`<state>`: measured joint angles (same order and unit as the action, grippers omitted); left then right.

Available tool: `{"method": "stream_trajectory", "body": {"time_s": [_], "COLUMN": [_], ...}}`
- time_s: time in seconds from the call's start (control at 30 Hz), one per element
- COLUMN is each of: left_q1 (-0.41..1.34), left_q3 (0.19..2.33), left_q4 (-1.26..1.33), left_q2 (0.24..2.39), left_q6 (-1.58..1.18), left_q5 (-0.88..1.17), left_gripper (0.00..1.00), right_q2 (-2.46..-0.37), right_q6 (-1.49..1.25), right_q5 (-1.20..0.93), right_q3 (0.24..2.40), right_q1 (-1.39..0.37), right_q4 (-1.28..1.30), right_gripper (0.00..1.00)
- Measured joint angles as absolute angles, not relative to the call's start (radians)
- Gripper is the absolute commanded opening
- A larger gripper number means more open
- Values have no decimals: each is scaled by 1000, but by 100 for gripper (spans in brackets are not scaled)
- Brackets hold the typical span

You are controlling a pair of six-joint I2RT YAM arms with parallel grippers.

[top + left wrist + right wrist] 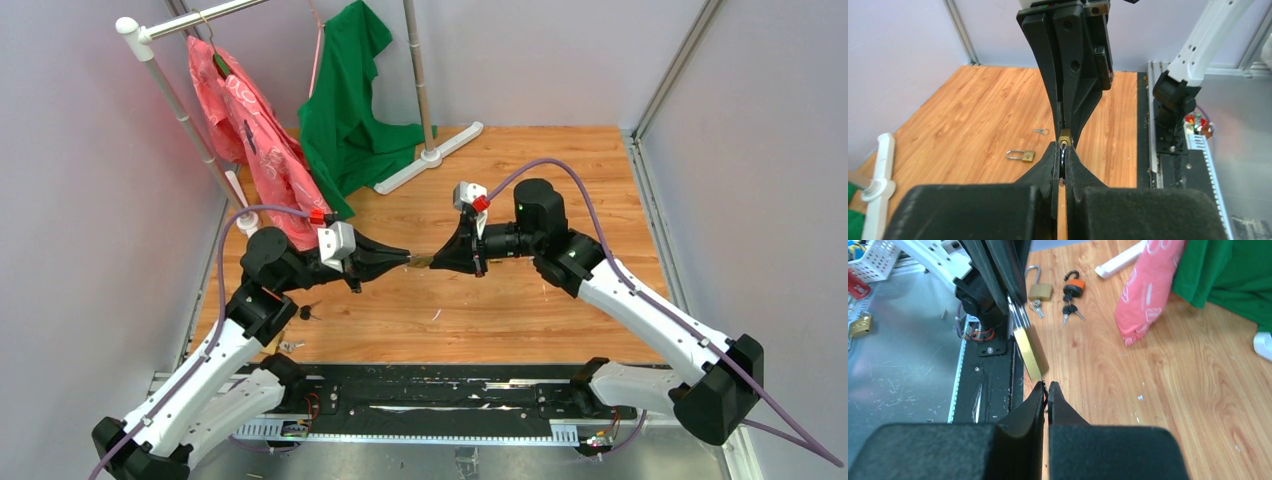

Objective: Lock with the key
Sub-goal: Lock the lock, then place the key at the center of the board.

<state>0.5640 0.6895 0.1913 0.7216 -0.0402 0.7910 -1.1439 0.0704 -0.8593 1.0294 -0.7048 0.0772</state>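
Brass padlock [1031,351] held mid-air at frame centre of top view, clamped by shackle in left pincer [405,258]. Right pincer [437,262] closed together at padlock's lower end; key not discernible between tips. Spare padlock [1022,155] and loose key [1040,131] seen on wooden desk [560,170], centre-left of left wrist view.

Bright, even overhead light with soft, faint shadows on the wooden counter [520,300]; both wrist views blur the near black pincer fingers [1023,440]; things farther beyond the pincer stay fairly sharp.
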Motion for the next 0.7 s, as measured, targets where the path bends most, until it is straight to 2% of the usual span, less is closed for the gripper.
{"method": "stream_trajectory", "body": {"time_s": [0.1,0.27,0.4,0.6,0.7], "left_q1": [529,384,363,363,363], "left_q3": [730,886,929,891,874], "left_q4": [89,-159,-312,-431,-440], "left_q2": [722,723,709,680,676], "left_q6": [70,355,514,539,514], "left_q5": [793,766,752,793,805], "left_gripper": [0,0,0,0,0], "right_q2": [-1142,-1186,-1208,-1283,-1201], "right_q6": [74,42,-23,-326,-465], "right_q5": [-849,-797,-728,-466,-353], "right_q3": [980,829,764,754,649], "right_q1": [-661,-485,-477,-477,-470], "right_q4": [55,53,54,145,202], "right_gripper": [0,0,0,0,0]}}
